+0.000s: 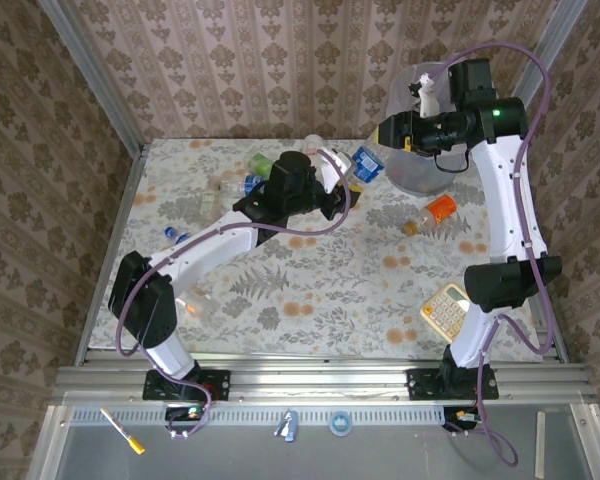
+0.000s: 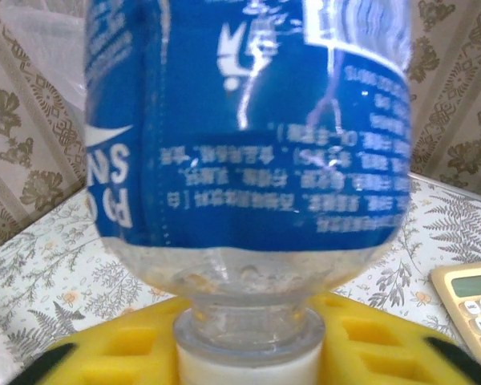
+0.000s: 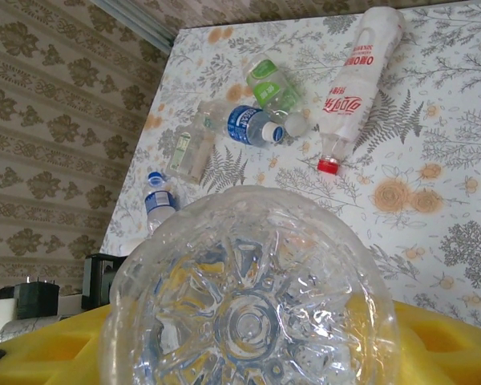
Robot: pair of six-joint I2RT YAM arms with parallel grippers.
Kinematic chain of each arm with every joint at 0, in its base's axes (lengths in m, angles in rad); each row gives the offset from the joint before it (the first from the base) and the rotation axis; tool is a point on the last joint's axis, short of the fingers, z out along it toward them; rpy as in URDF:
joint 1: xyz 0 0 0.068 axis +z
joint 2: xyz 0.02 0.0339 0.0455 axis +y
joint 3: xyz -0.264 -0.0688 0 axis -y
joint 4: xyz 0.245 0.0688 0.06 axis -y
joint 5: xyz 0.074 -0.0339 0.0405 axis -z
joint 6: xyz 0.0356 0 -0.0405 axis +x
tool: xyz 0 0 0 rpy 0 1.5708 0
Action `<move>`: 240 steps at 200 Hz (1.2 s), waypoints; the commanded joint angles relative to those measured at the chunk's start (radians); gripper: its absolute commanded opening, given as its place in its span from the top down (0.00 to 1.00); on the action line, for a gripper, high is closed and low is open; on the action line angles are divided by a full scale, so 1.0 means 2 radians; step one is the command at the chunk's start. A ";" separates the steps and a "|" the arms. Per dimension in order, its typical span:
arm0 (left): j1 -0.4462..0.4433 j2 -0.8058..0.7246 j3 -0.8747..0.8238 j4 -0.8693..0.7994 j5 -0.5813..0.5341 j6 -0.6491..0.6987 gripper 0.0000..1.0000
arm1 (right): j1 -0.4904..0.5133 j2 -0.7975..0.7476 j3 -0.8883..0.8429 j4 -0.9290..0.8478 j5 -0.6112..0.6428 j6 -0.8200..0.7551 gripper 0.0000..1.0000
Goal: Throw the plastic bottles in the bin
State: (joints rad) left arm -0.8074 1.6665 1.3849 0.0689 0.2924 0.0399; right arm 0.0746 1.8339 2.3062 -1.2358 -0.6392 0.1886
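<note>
My left gripper (image 1: 342, 183) reaches over the middle of the table, its yellow fingers (image 2: 104, 345) closed on the neck and white cap of a blue-labelled plastic bottle (image 2: 248, 128). That bottle (image 1: 367, 162) hangs just left of the bin (image 1: 416, 176), a large translucent grey basket at the far right. My right gripper (image 1: 412, 128) is raised over the bin's near rim and grips the other end of the same bottle (image 3: 248, 305), whose ribbed base faces the wrist camera. Several more bottles lie on the table: an orange one (image 1: 436, 211), a white one with a red cap (image 3: 354, 80), a green-labelled one (image 3: 271, 87).
A beige calculator (image 1: 445, 308) lies near the right arm's base. Loose bottles cluster at the far left (image 1: 232, 185) and by the left edge (image 1: 176, 235). Patterned walls close in the table on three sides.
</note>
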 commanded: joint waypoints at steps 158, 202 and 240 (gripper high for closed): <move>0.031 -0.032 -0.056 0.044 0.007 -0.071 0.00 | -0.001 -0.111 -0.057 0.166 0.236 -0.007 0.59; 0.033 -0.027 -0.047 0.029 0.008 -0.068 0.00 | -0.005 -0.182 -0.143 0.303 0.340 -0.034 0.62; 0.034 -0.024 -0.044 0.023 0.006 -0.067 0.00 | -0.008 -0.253 -0.233 0.476 0.437 -0.076 0.63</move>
State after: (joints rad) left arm -0.7452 1.6402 1.2823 0.1337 0.2993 -0.0841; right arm 0.0662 1.4170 1.9213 -0.6006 0.0441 0.1131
